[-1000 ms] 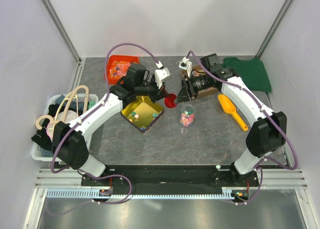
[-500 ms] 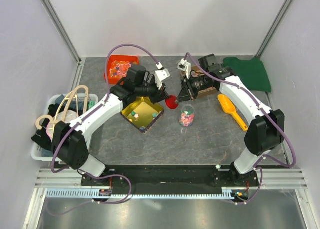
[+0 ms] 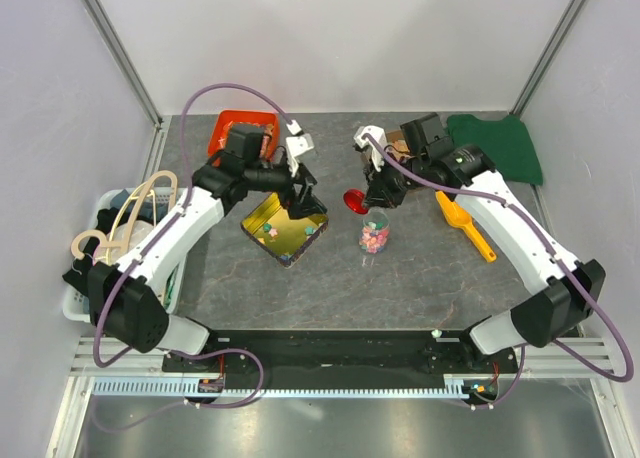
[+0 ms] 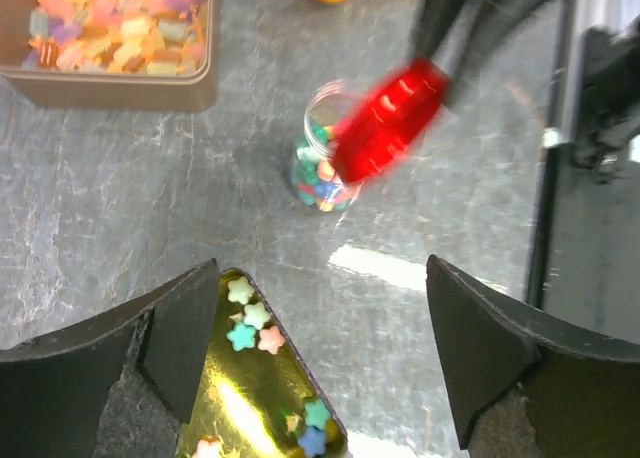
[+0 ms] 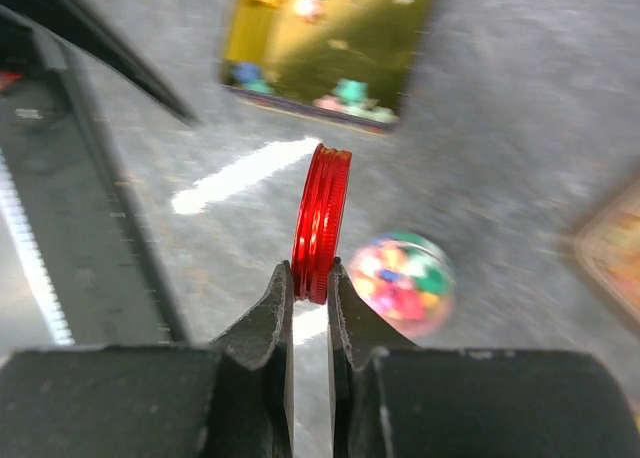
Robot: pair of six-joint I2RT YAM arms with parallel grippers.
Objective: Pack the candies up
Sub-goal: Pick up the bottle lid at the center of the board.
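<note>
The right gripper pinches the red lid by its rim, on edge, above the table. The candies fill the open jar just below. The left gripper hangs wide open over the gold tray, holding nothing.
</note>
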